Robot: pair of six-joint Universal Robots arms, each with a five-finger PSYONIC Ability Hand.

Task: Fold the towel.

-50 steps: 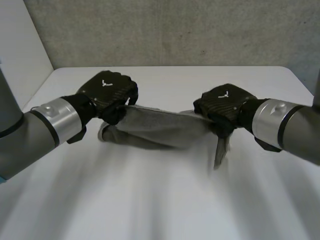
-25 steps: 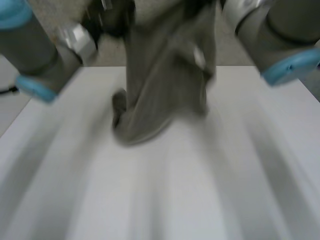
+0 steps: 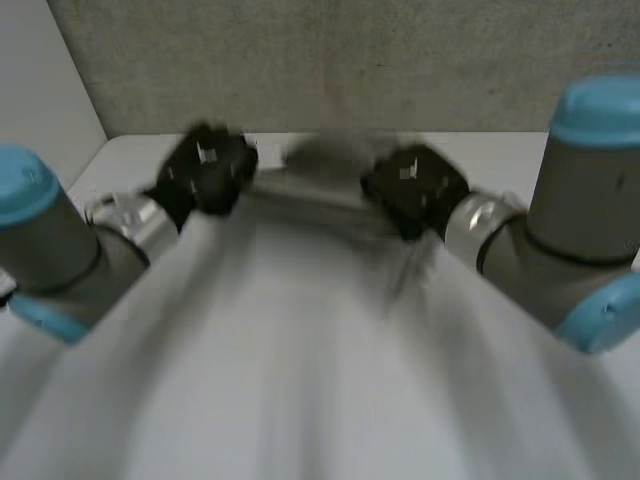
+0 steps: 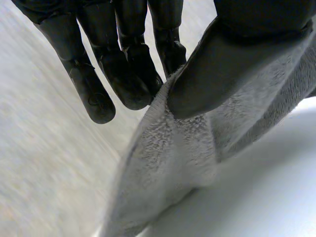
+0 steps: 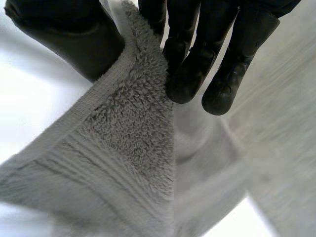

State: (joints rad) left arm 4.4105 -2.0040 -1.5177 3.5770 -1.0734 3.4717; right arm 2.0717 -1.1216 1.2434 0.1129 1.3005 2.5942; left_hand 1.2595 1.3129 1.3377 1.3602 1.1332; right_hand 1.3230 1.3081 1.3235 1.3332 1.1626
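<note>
White table [image 3: 320, 400], far end: I note the grey towel [image 3: 318, 160] stretched, apparently aloft, between left hand [image 4: 123, 69] and right hand [image 5: 187, 64], each pinching a corner. Spreading step; next, lay it flat.

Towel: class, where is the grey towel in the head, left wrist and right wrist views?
Head view: towel stretched between left hand and right hand.
Left wrist view: pinched between the left hand's thumb and fingers.
Right wrist view: pinched between the right hand's thumb and fingers.
Shared landmark: white table.
</note>
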